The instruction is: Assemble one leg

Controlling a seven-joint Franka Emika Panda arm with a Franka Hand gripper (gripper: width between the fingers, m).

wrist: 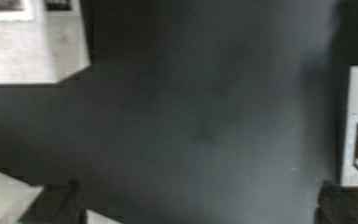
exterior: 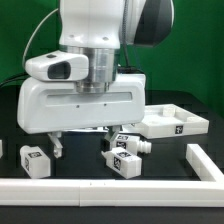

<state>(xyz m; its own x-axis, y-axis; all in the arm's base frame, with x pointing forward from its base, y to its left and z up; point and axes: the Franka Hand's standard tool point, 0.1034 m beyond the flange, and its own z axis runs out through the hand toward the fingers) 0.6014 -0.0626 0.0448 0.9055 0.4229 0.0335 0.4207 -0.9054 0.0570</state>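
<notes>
The leg (exterior: pixel 126 161), lying on the dark counter (exterior: pixel 80 166) with its tag showing, sits just outside the fingers (exterior: pixel 57 147) rather than between them; a second leg (exterior: pixel 35 158) lies beyond the opposite finger. The fingers stand wide apart and hold nothing, their gap spanning bare counter. A good grasp would likely call for shifting sideways until the leg is centred between the fingers, then descending squarely before closing

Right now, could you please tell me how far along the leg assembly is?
Done: nothing visibly; the small white tagged plastic legs lie loose near the flat white rimmed panel. In hand: nothing, the two-finger gripper hangs open above the black table. Left: grasping and fitting a leg.
</notes>
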